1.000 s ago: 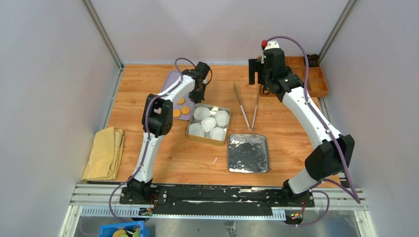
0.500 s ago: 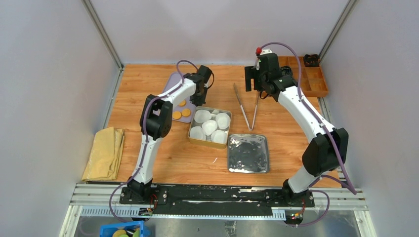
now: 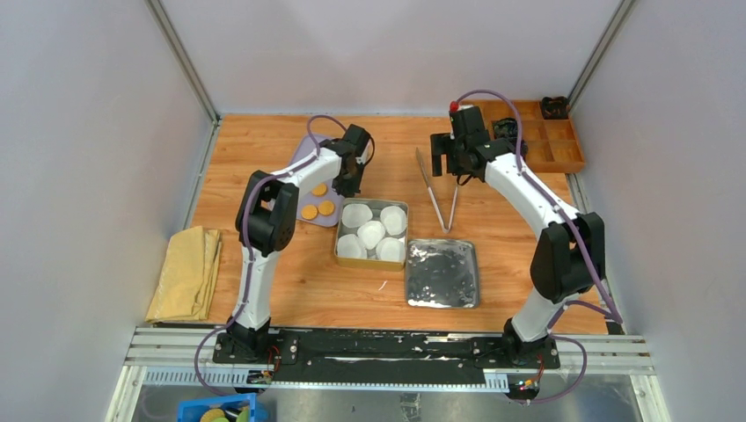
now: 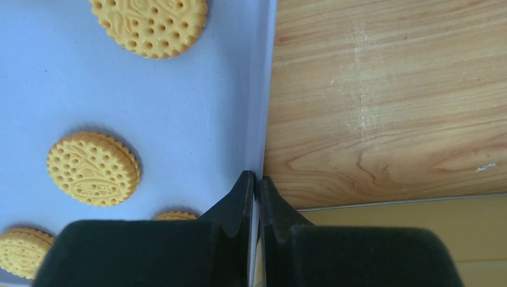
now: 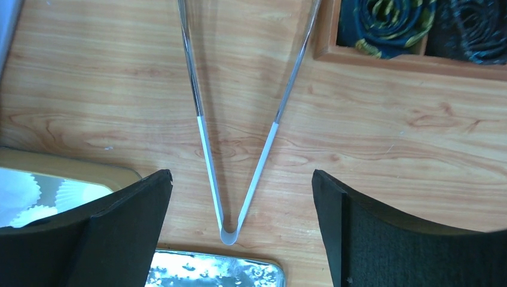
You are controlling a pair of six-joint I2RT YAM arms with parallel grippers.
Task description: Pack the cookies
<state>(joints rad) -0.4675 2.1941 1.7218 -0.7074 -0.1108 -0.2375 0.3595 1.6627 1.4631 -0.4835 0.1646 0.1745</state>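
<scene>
Steel tongs (image 5: 229, 237) under agape right claw (image 5: 240, 174) (left claw (image 4: 256, 177) tight on tray (image 4: 197, 119))

Soft, even light falls from overhead, so the wooden desk (image 3: 264, 149) looks bright and the arms cast only faint shadows. The silvery metal lid (image 3: 442, 272) throws back mottled glare. Up close the cookies (image 4: 94, 169) are crisp, with thin shadows on the lilac tray (image 4: 197, 119). The left gripper (image 4: 256, 179) looms dark and slightly soft.
</scene>
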